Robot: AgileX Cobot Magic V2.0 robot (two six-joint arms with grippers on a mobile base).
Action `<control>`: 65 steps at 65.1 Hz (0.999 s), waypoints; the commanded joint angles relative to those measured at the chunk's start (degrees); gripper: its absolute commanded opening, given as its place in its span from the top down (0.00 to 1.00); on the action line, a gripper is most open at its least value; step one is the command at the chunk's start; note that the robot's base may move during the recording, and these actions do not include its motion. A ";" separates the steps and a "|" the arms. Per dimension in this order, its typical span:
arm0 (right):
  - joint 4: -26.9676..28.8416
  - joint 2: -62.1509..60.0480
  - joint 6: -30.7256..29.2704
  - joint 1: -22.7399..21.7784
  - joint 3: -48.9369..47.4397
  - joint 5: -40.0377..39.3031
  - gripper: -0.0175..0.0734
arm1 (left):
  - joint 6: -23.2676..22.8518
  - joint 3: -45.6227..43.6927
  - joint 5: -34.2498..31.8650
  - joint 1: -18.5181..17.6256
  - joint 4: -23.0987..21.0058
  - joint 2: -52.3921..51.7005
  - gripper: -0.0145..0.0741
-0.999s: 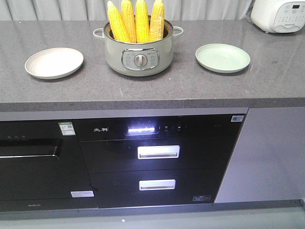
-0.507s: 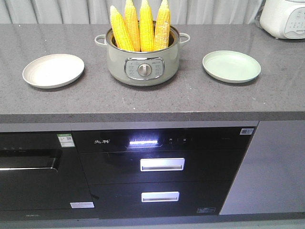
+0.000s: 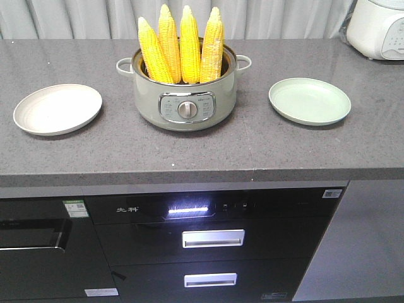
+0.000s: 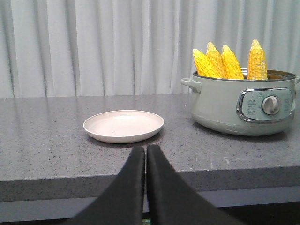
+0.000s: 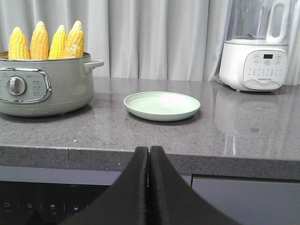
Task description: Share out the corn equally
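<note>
1. Four corn [image 3: 180, 44] stand in the pot [image 3: 186, 101] at the middle of the surface [image 3: 252, 145], toward its back edge.
2. The left fingers [image 4: 139, 159] are pressed together, holding nothing.
3. The right fingers [image 5: 143, 157] are too.

Front cam high, wrist cams low; all share pot [image 3: 148, 101].
</note>
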 commanded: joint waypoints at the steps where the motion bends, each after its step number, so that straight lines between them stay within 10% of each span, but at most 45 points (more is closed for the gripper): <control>1: -0.04 -0.42 -0.48 0.11 0.47 -4.15 0.81 | -0.20 -0.93 -4.39 0.08 -0.04 -0.94 0.84; 65: -0.04 -0.42 -0.48 0.11 0.47 -4.15 0.81 | -0.20 -0.93 -4.39 0.08 -0.04 -0.94 0.84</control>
